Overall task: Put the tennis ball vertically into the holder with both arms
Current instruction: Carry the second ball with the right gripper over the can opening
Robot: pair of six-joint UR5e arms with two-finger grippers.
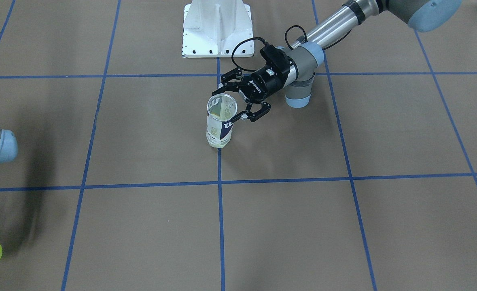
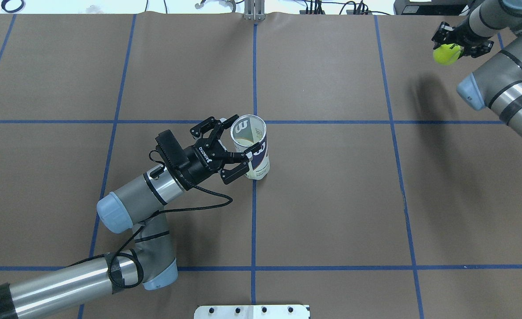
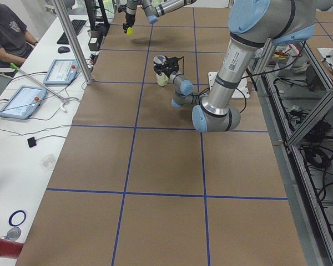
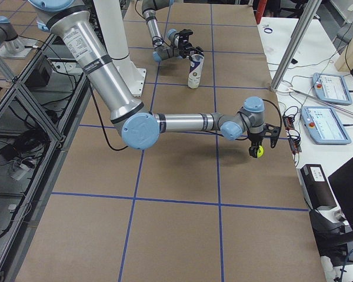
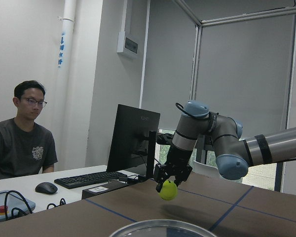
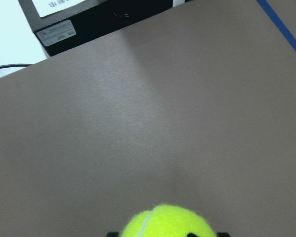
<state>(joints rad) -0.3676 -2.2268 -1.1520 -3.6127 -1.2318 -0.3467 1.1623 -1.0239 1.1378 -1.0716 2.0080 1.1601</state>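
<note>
The holder (image 2: pixel 261 164), a clear can with a silver rim and a white and navy label, stands upright near the table's middle. It also shows in the front view (image 1: pixel 220 129) and the right side view (image 4: pixel 194 70). My left gripper (image 2: pixel 243 135) reaches in level at its upper part, one finger against each side, shut on it. My right gripper (image 2: pixel 450 44) is far off at the table's far right corner, shut on a yellow-green tennis ball (image 2: pixel 446 55) held above the table. The ball also shows in the left wrist view (image 5: pixel 167 190) and the right wrist view (image 6: pixel 165 222).
The white pedestal base (image 1: pixel 217 28) stands at the robot's edge of the table. Beyond the far edge a side desk holds a monitor (image 5: pixel 133 136), a keyboard (image 5: pixel 91 178) and tablets, with an operator (image 5: pixel 19 148) seated there. Blue tape lines grid the brown table.
</note>
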